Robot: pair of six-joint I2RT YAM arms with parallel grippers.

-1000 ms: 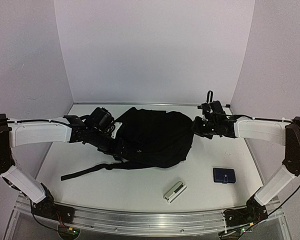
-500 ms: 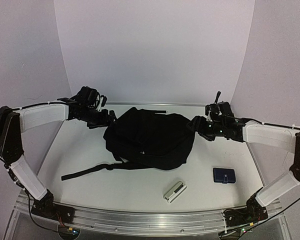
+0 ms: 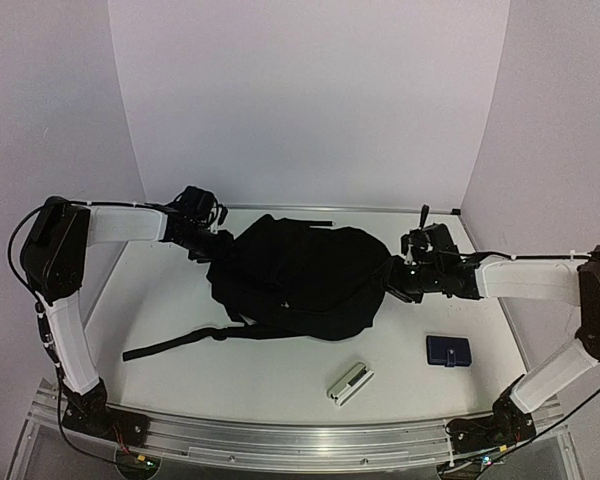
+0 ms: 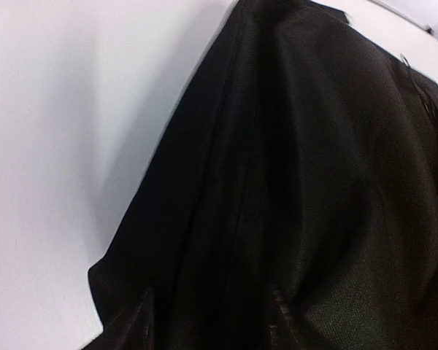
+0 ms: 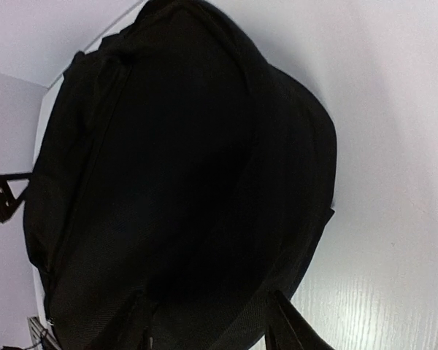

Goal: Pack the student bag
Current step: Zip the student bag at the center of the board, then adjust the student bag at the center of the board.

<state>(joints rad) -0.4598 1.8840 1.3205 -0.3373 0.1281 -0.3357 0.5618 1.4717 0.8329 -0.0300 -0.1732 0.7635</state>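
Observation:
The student bag (image 3: 300, 275) is a large black backpack lying flat mid-table, one strap (image 3: 170, 343) trailing to the front left. My left gripper (image 3: 218, 247) is at the bag's rear left edge. In the left wrist view the bag's fabric (image 4: 299, 160) fills the frame, and my dark fingers (image 4: 146, 317) stand wide apart against it. My right gripper (image 3: 392, 278) is at the bag's right edge. In the right wrist view the bag (image 5: 182, 168) lies just ahead, and its rim sits between my spread fingers (image 5: 286, 324). Both grippers are open.
A small dark-blue pouch (image 3: 448, 350) lies at the front right. A white and grey oblong item (image 3: 350, 382) lies in front of the bag. The back wall stands close behind the bag.
My left arm swung from the bag's front left up to its rear left edge. My right gripper came down and in against the bag's right side. The bag's left side is now uncovered.

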